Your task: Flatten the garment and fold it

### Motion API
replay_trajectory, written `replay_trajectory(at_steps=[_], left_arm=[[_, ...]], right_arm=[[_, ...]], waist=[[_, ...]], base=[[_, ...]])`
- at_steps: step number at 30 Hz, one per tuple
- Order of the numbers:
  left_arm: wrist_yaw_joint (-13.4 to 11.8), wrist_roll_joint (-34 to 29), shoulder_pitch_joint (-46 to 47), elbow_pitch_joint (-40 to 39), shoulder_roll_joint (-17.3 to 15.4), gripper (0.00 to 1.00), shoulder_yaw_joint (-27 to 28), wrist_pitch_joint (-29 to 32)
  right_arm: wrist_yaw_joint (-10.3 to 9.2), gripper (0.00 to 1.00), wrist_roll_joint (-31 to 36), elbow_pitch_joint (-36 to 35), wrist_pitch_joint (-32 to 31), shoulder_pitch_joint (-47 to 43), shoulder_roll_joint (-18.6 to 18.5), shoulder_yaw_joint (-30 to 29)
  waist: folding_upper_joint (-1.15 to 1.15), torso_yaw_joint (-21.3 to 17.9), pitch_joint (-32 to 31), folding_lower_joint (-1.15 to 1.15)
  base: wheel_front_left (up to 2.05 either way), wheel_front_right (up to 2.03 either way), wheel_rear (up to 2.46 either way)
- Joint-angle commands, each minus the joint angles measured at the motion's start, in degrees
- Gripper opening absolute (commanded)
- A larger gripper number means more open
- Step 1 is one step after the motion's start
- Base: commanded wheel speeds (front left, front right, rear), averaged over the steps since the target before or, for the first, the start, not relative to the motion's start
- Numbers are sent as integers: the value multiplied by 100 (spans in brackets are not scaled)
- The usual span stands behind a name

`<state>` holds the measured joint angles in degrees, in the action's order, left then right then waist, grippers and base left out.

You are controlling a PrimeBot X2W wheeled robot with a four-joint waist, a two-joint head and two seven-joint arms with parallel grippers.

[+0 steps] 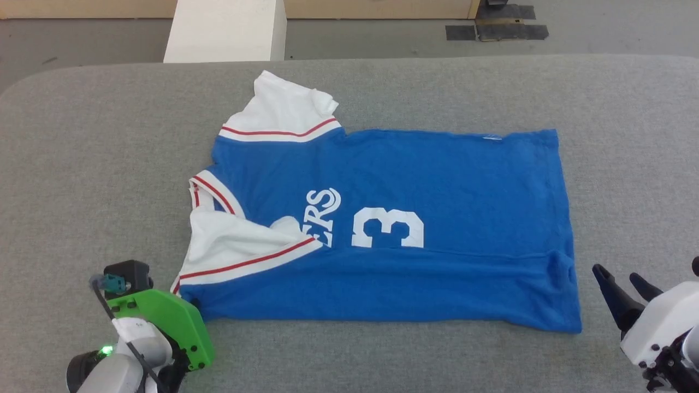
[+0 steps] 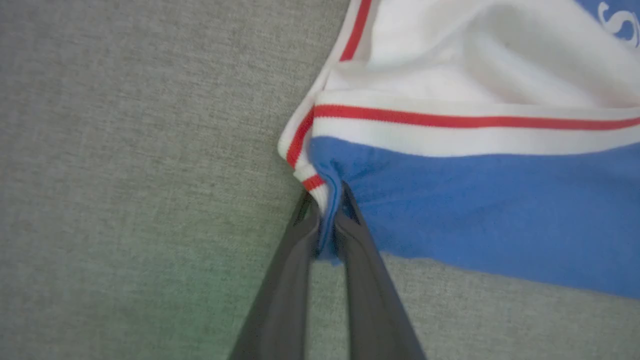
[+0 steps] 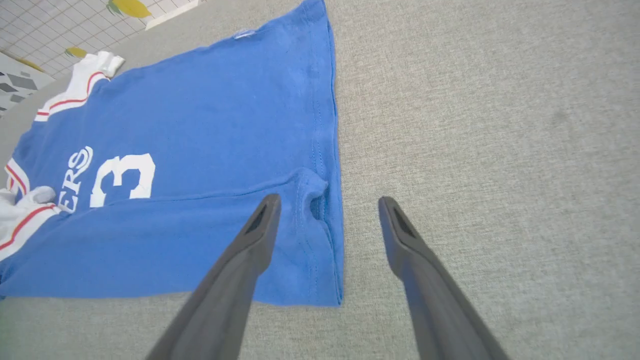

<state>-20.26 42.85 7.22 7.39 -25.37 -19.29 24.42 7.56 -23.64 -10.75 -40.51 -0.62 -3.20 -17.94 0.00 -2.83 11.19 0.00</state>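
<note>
The garment (image 1: 437,180) is pinched at its near sleeve-side edge by the left gripper (image 2: 327,210). The right gripper (image 3: 330,202) is spread wide over its hem corner, with grey table (image 1: 628,164) beyond.

white lettering (image 1: 322,215) on royal-blue jersey T-shirt (image 1: 437,180) half buried under folded white sleeve (image 1: 235,245), just ERS readable. tiny white hem mark (image 1: 492,137), maybe tag, too small

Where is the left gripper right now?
The left gripper is at the head view's lower left, pinching a corner of the shirt beside its white sleeve.
</note>
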Motion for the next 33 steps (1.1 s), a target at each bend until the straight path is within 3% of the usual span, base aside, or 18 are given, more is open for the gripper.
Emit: replay_trajectory(at_steps=[1, 7, 12, 20, 21, 22, 23, 29, 33], left_arm=[[-19, 74, -118, 0, 47, 0, 42, -89], [-156, 94, -560, -922, -30, 0, 330, -495], [-319, 21, -829, -1553, -61, 0, 288, -484], [-395, -25, -823, -1764, -49, 0, 166, -370], [-395, -27, -812, -1753, -51, 0, 155, -358], [-395, -28, -803, -1744, -50, 0, 152, -356], [-395, -26, -793, -1735, -50, 0, 152, -358], [-429, 7, -802, -1754, -120, 0, 273, -380], [-583, 42, -971, -1936, -246, 0, 417, -288]], right_arm=[[-8, 100, 131, -77, -80, -98, -7, 39], [-8, 100, 858, 22, -549, -140, -81, 226], [-8, 100, 1263, 561, -706, 140, -181, 496], [-8, 100, 1421, 1646, -745, 545, -285, 826], [-8, 41, 1358, 1758, -811, 567, -294, 864], [-8, 24, 1308, 1816, -841, 589, -317, 903], [-8, 0, 1217, 1868, -895, 607, -353, 962], [-8, 0, 704, 1520, -839, 742, -695, 908], [-8, 0, 468, 1076, -1090, 648, -998, 834]], waist=[[0, 6, -8, 0], [0, 78, -16, 0], [0, 181, 30, 0], [0, 212, 130, 0], [0, 207, 132, 0], [0, 202, 133, 0], [0, 192, 131, 0], [0, 146, -10, 0], [0, 151, -122, 0]], base=[[0, 0, 0], [0, 0, 0], [0, 0, 0], [0, 0, 0], [0, 0, 0], [0, 0, 0], [0, 0, 0], [0, 0, 0], [0, 0, 0]])
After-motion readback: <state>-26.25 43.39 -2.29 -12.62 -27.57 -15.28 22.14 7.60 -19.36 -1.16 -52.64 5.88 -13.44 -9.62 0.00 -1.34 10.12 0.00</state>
